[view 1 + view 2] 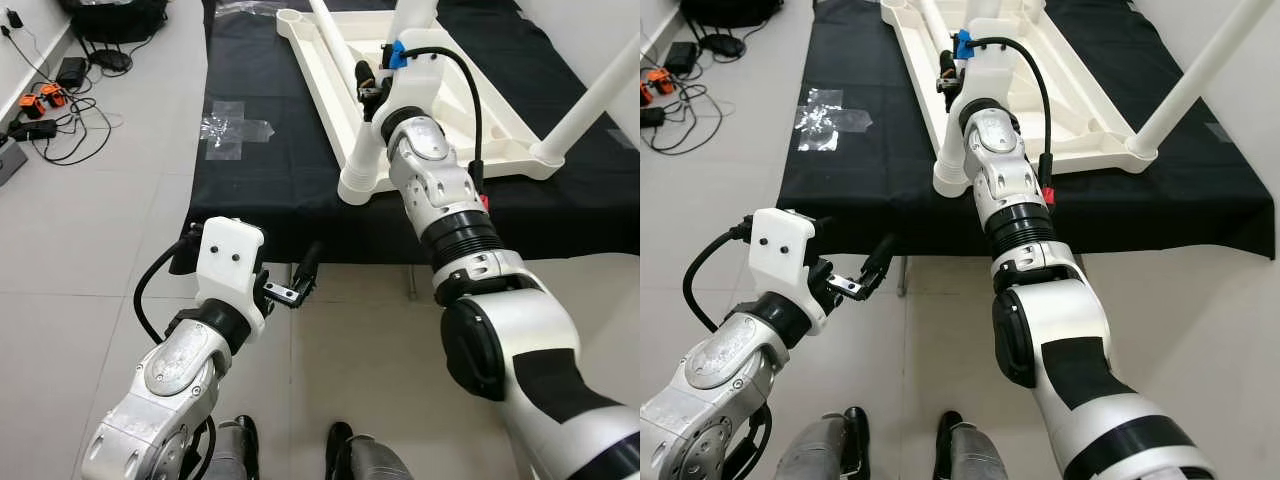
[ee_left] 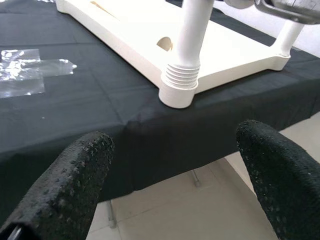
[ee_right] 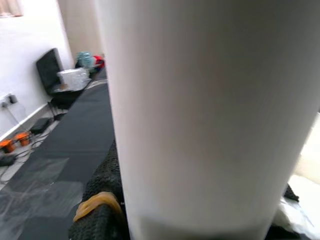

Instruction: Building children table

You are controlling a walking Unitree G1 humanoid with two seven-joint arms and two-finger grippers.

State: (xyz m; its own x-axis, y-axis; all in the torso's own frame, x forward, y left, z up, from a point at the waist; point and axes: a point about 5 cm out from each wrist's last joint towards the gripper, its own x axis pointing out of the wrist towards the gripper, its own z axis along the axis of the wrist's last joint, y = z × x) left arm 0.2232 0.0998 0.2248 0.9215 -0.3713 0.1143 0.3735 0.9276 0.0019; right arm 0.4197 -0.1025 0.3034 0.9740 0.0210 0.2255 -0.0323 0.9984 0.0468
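The white kids' table [image 1: 440,120] lay upside down on the black-clothed table [image 1: 270,180]. Right gripper [image 1: 372,85] was clamped on its near leg [image 1: 372,140]; left gripper [image 1: 295,280] hung wide open, holding nothing.

Head stereo pair downward over black-clothed table [image 1: 250,190]; wrist cameras close along fingers
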